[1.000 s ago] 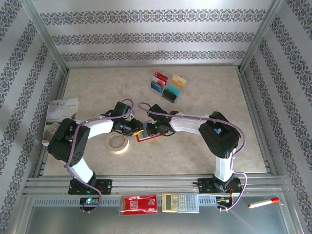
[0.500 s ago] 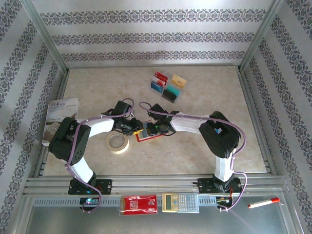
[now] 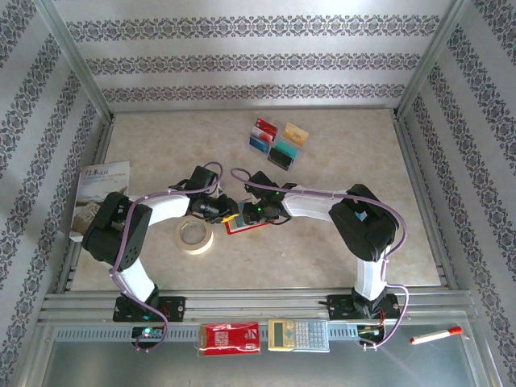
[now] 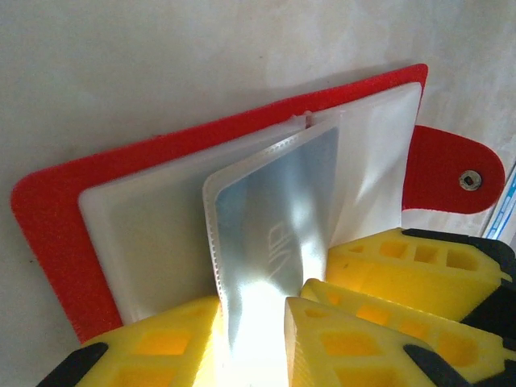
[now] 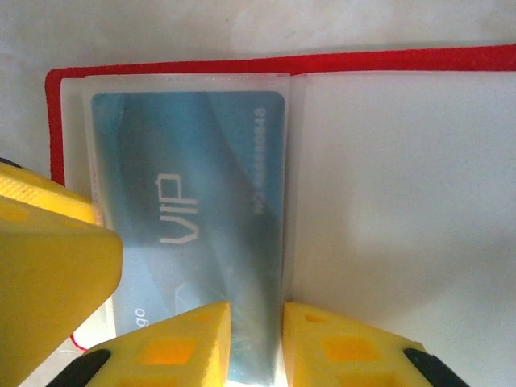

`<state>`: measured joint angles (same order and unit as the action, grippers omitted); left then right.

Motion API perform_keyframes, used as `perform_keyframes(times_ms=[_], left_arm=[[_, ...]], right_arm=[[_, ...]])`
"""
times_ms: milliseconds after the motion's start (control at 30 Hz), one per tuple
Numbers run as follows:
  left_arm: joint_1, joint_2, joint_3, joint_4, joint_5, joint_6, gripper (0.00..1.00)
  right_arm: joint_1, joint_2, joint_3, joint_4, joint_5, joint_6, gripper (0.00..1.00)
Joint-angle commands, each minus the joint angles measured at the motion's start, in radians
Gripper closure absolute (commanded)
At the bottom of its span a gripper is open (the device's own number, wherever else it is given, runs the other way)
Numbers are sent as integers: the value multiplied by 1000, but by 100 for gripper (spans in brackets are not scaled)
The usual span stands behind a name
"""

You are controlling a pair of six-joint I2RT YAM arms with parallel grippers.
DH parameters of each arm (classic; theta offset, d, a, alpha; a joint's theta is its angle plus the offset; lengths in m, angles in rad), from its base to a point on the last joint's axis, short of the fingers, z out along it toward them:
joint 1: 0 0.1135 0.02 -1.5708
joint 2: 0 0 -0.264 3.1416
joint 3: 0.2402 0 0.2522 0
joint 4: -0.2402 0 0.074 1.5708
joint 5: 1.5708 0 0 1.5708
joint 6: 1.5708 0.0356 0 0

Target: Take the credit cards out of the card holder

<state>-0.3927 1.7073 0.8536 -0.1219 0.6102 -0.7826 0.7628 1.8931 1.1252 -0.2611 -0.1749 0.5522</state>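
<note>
The red card holder (image 3: 251, 224) lies open at mid-table between both grippers. In the left wrist view one clear pocket leaf (image 4: 274, 218) stands up from the holder (image 4: 48, 242), and my left gripper (image 4: 254, 347) is shut on its near edge. My right gripper (image 5: 256, 347) is shut on the end of a blue VIP credit card (image 5: 193, 193) that sits in a pocket of the holder (image 5: 242, 60). The two grippers (image 3: 228, 213) (image 3: 244, 214) nearly touch. Loose cards lie at the back: red-and-white (image 3: 264, 127), yellow-orange (image 3: 295, 132), blue (image 3: 260, 143), teal-and-black (image 3: 282, 155).
A tape roll (image 3: 195, 235) lies just left of the holder, under the left arm. A booklet (image 3: 101, 193) sits at the left edge. On the near rail are a red packet (image 3: 230, 339), a calculator (image 3: 298, 334) and a marker (image 3: 435, 334).
The left jaws have drawn slightly closer together on the pocket leaf. Both arms and the holder stay almost where they were.
</note>
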Motion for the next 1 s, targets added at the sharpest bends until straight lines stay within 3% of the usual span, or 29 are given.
perform_keyframes(times_ms=[0,267,600,967], left_arm=[[-12,-22,9,22,45,44,74],[-11,-18,-9,60,75,35,76],[-13,-13,-53,283,166,-46,75],[-68,21,-17,405,172,-144,71]], right_arm=[[-12,22,-40,-22,11,17,73],[-23,-26,-55,14,-20,31,73],[-84,-229,-171,278,-123,145,72],[-140,-439,-322,336,2,170,68]])
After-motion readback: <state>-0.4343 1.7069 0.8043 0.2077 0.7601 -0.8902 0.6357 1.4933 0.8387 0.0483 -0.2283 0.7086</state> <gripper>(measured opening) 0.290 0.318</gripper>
